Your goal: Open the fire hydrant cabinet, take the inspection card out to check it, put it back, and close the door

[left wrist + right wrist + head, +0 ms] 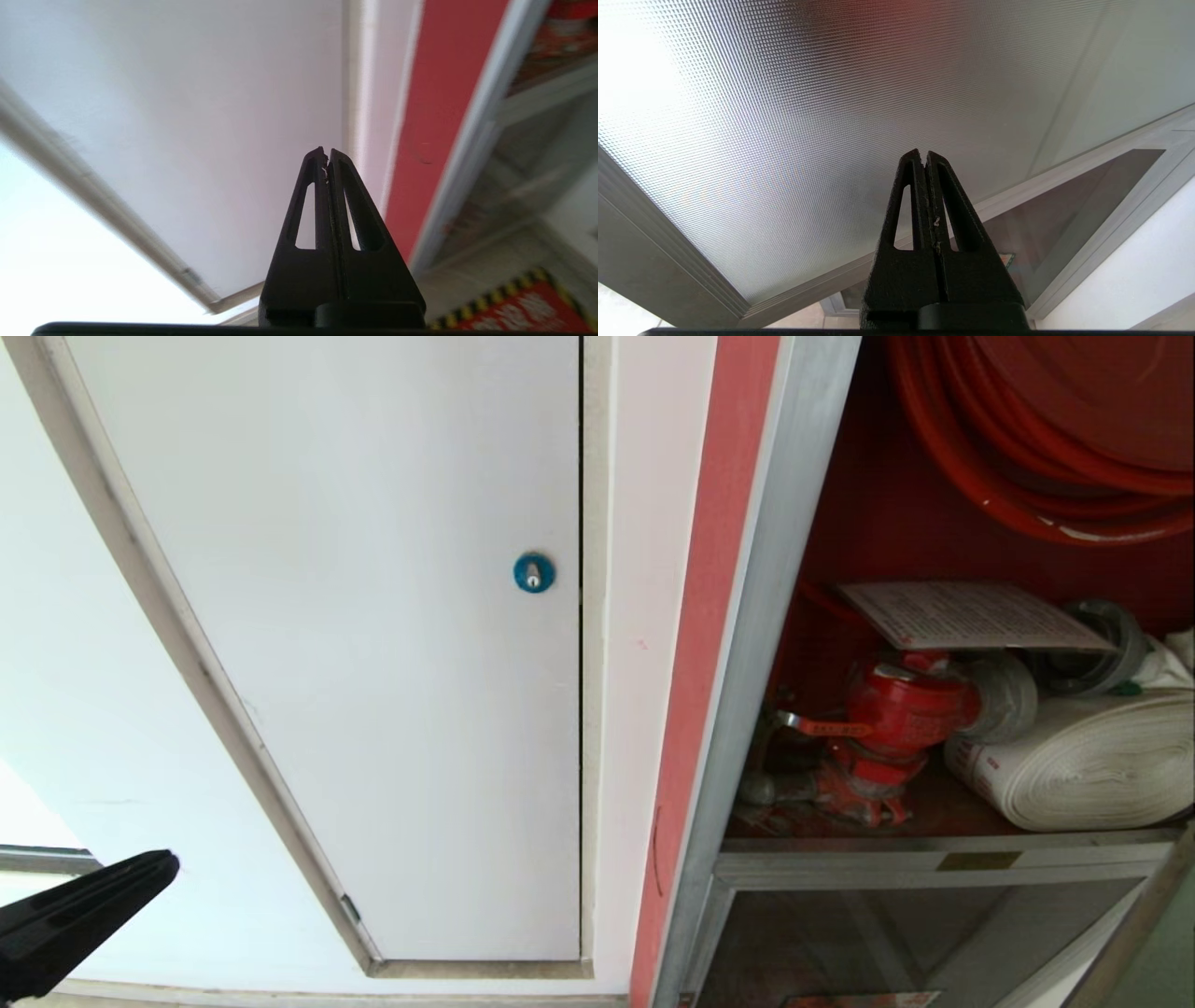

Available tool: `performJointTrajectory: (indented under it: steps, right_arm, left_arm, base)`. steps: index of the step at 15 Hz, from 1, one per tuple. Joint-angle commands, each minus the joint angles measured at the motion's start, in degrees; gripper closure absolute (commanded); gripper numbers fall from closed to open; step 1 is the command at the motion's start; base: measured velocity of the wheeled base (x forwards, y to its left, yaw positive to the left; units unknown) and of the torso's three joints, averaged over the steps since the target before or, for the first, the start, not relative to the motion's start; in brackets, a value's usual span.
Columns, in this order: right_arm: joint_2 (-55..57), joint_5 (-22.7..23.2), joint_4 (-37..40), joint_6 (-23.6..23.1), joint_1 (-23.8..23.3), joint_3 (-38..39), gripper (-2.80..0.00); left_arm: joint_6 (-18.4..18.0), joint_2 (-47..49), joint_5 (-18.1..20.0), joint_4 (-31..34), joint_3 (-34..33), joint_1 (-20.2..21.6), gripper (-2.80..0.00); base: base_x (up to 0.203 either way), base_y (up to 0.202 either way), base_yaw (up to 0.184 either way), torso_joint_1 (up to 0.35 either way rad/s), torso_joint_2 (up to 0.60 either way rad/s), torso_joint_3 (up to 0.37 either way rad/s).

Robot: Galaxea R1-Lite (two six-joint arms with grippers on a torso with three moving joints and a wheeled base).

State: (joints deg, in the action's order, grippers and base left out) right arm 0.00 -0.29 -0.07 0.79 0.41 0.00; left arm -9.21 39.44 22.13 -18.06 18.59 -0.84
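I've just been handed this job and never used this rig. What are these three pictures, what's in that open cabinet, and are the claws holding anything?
It is a two-armed robot on wheels. The head view looks at a white panel beside the open cabinet. Inside, the card lies on top of the red valve, with a white hose roll beside it and a red reel above. The other two pictures come from cameras on the wrists. The left claw, low at the head view's left edge, is shut and empty, facing the panel. The right claw is shut and empty too, facing textured glass.

Cabinet shelf (934,845) — red valve (887,728) and white hose roll (1092,765) on it.
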Motion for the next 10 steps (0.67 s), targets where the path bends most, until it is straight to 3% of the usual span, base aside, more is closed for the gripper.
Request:
performJointTrajectory:
  steps: [1,6,10]
  right_arm:
    - [0.1,0.0,0.0,0.0,0.0,0.0,0.0]
    - [0.1,0.0,0.0,0.0,0.0,0.0,0.0]
    - [0.1,0.0,0.0,0.0,0.0,0.0,0.0]
  left_arm:
    - [-0.5,-10.7,-6.7,1.2,-1.4,-0.2,0.0]
    - [0.1,-23.4,-9.5,2.5,-4.4,4.2,0.0]
    - [0.7,-29.9,-10.9,2.9,-8.5,2.4,0.0]
  base:
    - [0.0,0.0,0.0,0.0,0.0,0.0]
    - [0.0,0.0,0.0,0.0,0.0,0.0]
    - [0.0,0.0,0.0,0.0,0.0,0.0]
